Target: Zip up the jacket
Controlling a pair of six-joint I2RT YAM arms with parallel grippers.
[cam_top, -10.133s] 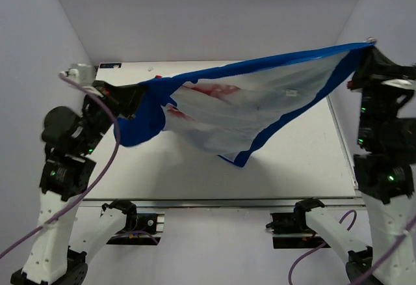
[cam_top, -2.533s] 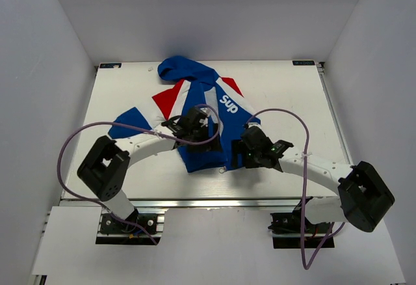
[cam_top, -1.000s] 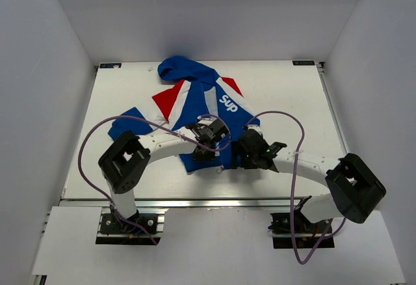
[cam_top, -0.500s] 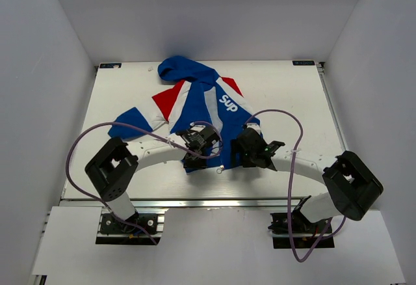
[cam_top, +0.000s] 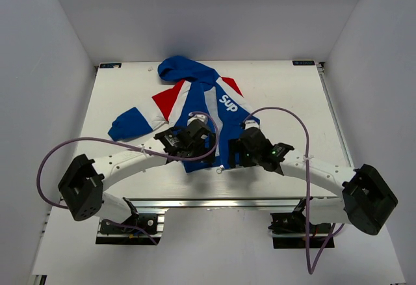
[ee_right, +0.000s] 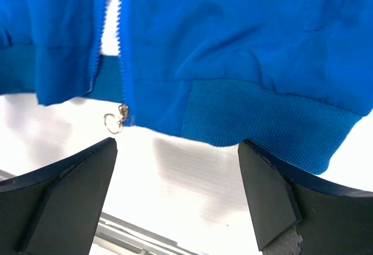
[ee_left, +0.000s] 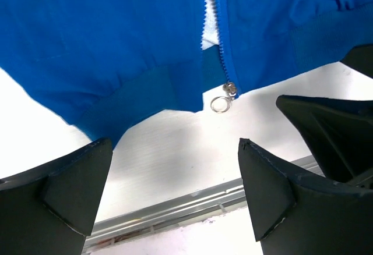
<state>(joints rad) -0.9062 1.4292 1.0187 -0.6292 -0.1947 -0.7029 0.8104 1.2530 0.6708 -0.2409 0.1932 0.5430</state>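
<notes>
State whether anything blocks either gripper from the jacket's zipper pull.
Nothing visible does. The zipper pull lies exposed at the hem of the jacket, ahead of both the open left gripper and the open right gripper.

Bright, even light from above; the white table (cam_top: 292,103) is nearly blown out. Wrist views show faint shadow beneath the jacket (ee_left: 116,45) hem, and dark fingers (ee_left: 58,191) slightly soft at the lower corners.

top: overhead, looking down | wrists: close on jacket (ee_left: 105,51) | shared: zip pull (ee_left: 220,103)
</notes>
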